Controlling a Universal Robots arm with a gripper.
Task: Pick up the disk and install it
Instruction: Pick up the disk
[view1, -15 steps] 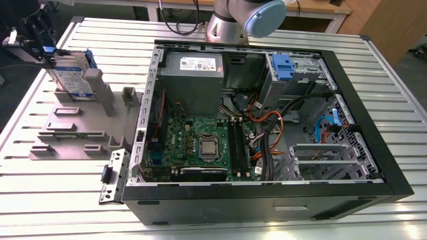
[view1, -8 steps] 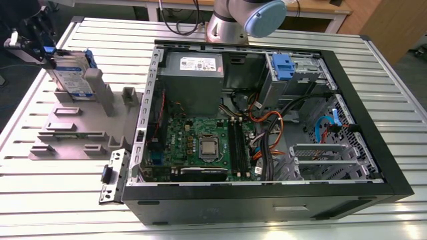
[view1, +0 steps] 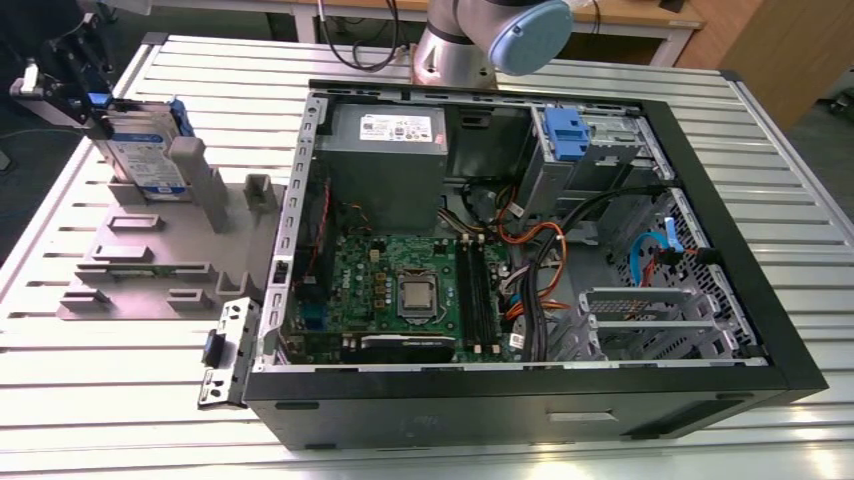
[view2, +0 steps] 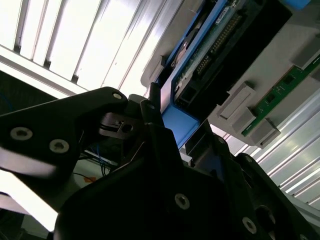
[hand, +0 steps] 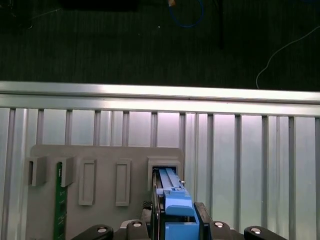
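Observation:
The disk (view1: 140, 150) stands on edge in a slot at the back of the grey holder (view1: 147, 265), on the exterior view's left, its white-and-blue label facing the camera. My gripper (view1: 96, 108) is at its upper end, shut on the blue rail frame. In the first wrist view the disk (hand: 172, 187) runs edge-on into the holder's slot, and my gripper (hand: 178, 222) has a dark finger (hand: 155, 215) pressed against each side of the blue frame. The second wrist view shows the disk's underside (view2: 220, 45) and a finger (view2: 152, 112) against the blue frame.
The open computer case (view1: 747, 250) lies on the slatted metal table (view1: 80, 400), to the exterior view's right of the holder. Inside it are a grey power-supply box (view1: 387, 140), a motherboard (view1: 400, 290) and a silver cage with a blue latch (view1: 567, 135). A green memory stick (hand: 60, 200) sits in the holder.

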